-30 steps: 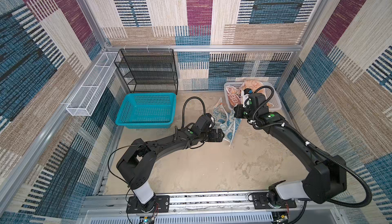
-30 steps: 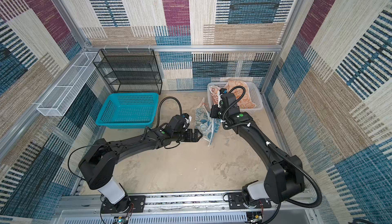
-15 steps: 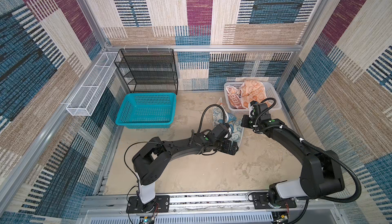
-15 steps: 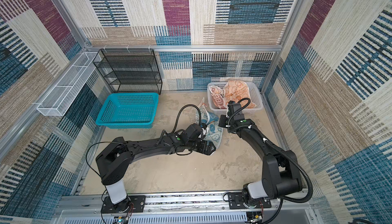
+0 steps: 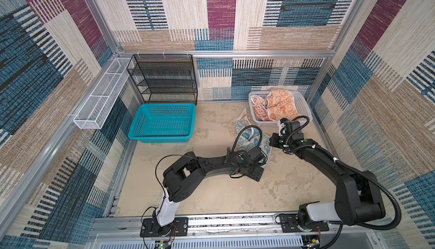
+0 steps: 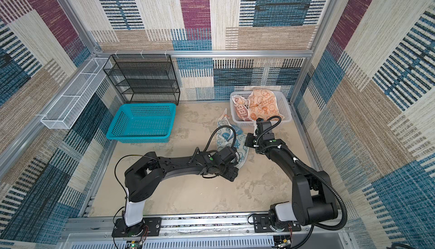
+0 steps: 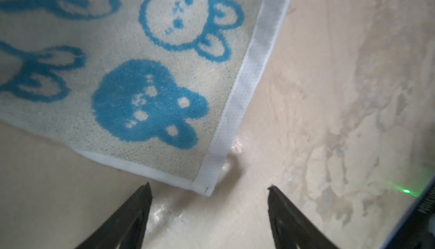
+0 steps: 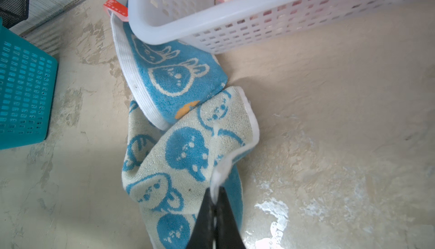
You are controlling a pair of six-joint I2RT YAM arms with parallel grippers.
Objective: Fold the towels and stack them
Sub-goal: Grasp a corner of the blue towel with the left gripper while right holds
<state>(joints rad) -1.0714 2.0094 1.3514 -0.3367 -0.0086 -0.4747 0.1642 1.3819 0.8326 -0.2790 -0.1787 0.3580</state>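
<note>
Beside the white basket (image 8: 179, 24), the right claw (image 8: 215, 196) pinches the hem of the limp blue-rabbit towel (image 8: 183, 151); the spread left claw (image 7: 209, 186) should take its seemingly free corner.

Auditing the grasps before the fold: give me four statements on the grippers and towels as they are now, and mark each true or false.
1. The right gripper is shut on the hem of the blue-rabbit towel. True.
2. The left gripper is clamped on that towel's corner. False: it is open, and the corner lies loose between its fingertips.
3. The orange towel lies in the white basket. True.
4. The blue-rabbit towel sits neatly folded on the table. False: it lies rumpled there, one end by the white basket.
</note>
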